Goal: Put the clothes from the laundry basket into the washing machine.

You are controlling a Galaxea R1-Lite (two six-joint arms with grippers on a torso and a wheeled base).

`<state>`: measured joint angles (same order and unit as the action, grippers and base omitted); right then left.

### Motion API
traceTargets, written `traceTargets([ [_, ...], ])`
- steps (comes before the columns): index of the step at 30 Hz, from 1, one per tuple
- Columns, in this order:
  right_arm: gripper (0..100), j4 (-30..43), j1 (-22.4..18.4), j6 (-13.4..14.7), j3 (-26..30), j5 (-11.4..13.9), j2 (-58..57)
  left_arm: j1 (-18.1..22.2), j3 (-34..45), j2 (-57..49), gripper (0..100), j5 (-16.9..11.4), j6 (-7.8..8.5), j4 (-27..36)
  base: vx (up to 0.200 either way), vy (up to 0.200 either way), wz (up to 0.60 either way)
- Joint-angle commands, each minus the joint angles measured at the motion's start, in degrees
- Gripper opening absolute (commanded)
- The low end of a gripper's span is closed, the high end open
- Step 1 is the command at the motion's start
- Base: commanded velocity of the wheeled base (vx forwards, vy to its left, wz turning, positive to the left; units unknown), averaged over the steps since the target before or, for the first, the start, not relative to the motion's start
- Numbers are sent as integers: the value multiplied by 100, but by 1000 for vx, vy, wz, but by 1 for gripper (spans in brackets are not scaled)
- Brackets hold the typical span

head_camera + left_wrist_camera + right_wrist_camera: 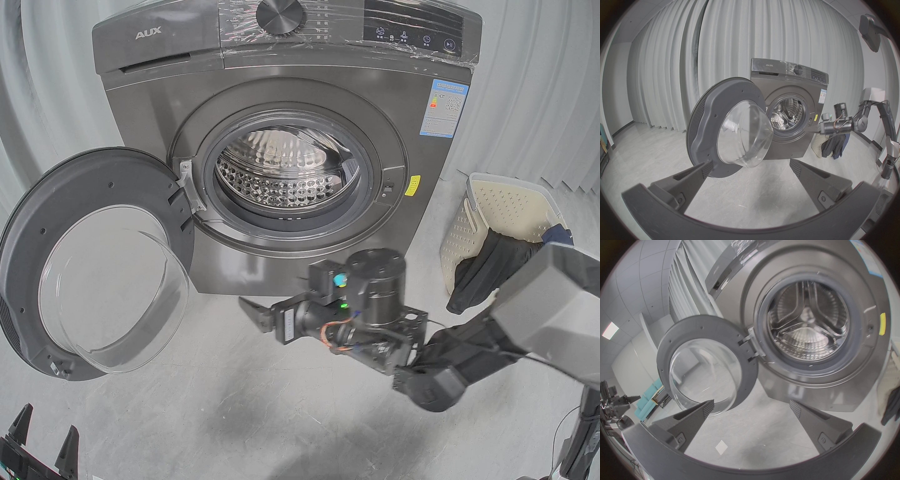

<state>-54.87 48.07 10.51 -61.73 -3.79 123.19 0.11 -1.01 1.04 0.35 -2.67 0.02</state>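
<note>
You have left gripper and right gripper both spread wide; dark clothes, partly hidden, hang over the cream perforated laundry basket.

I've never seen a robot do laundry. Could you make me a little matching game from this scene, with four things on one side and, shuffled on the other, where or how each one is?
Things:
1. door
2. drum
3. laundry basket
4. right gripper

States:
A. open, holding nothing, in front of the washing machine
B. swung open toward the robot's left
C. standing at the robot's right of the machine, dark clothes draped over its rim
D. bare shiny metal, no clothes visible inside

Pairs: 1-B, 2-D, 3-C, 4-A.
</note>
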Motion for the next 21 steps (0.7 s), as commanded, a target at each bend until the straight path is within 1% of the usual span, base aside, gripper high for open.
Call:
traceTargets([
  [1,100,3,-737,-207,2113,-95,-2739,7,101,-95,100,9,74,-11,0,0,0],
  [5,100,3,-1414,-532,2992,-69,-3890,7,101,-95,100,9,74,-11,0,0,0],
  [6,100,11,-1528,-594,3115,-60,-4066,7,101,-95,100,9,74,-11,0,0,0],
  [7,100,20,-1854,-734,3387,-34,-4496,7,101,-95,100,9,74,-11,0,0,0],
  [8,100,20,-1854,-734,3387,-34,-4496,7,101,-95,100,9,74,-11,0,0,0],
  [9,100,64,-2214,-822,3668,-25,-4980,7,101,-95,100,9,74,-11,0,0,0],
  [13,100,99,-2671,-840,4292,-25,-5903,7,101,-95,100,9,74,-11,0,0,0],
  [15,100,108,-2961,-875,4697,-25,-6395,7,101,-95,100,9,74,-20,0,0,0],
  [17,100,134,-3163,-919,5022,-25,-6834,7,101,-95,100,9,82,-11,0,0,0],
  [21,100,407,-3392,-937,5505,-34,-7696,7,101,-95,100,9,74,-11,0,0,0],
])
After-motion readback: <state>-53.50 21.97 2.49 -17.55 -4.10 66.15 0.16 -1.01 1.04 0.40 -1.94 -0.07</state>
